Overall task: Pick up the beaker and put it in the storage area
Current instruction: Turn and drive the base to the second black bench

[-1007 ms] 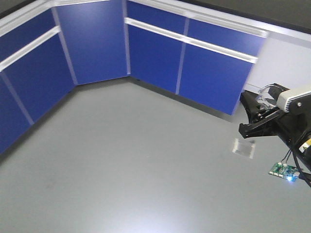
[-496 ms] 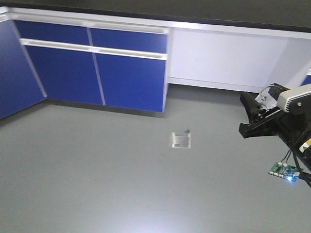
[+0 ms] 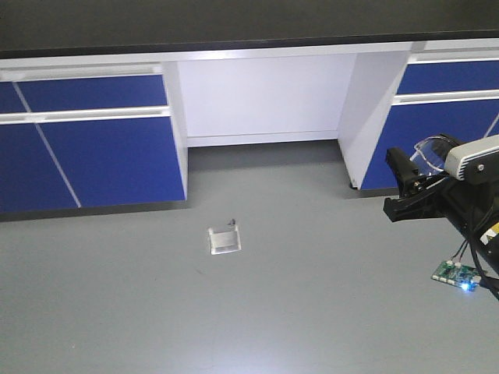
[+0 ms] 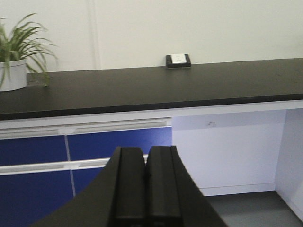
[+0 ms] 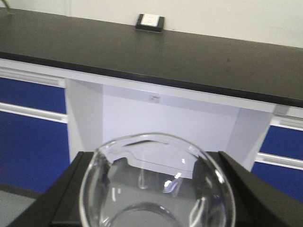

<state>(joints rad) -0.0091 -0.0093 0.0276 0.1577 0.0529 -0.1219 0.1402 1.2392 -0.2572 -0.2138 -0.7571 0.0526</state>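
The clear glass beaker point(image 5: 156, 189) sits between the black fingers of my right gripper point(image 5: 154, 163), spout pointing away from the camera. In the front view the right gripper point(image 3: 405, 187) is at the right edge, above the floor, with the beaker point(image 3: 427, 152) in it. The storage area, a matte black benchtop point(image 5: 199, 59), lies ahead with a small black box with a white face point(image 5: 150, 21) at its back. The benchtop point(image 4: 142, 87) and the box point(image 4: 178, 60) also show in the left wrist view. My left gripper point(image 4: 145, 156) is shut and empty.
Blue cabinet doors point(image 3: 86, 148) flank a white knee recess point(image 3: 265, 101) under the benchtop. A small clear square piece point(image 3: 224, 239) lies on the grey floor. A potted plant point(image 4: 14, 61) stands at the benchtop's left end. A green circuit board point(image 3: 454, 274) hangs below the right arm.
The whole scene has swept leftward in the front view: the corner cabinets are gone and the knee recess now faces me. The right gripper holds the beaker unchanged.
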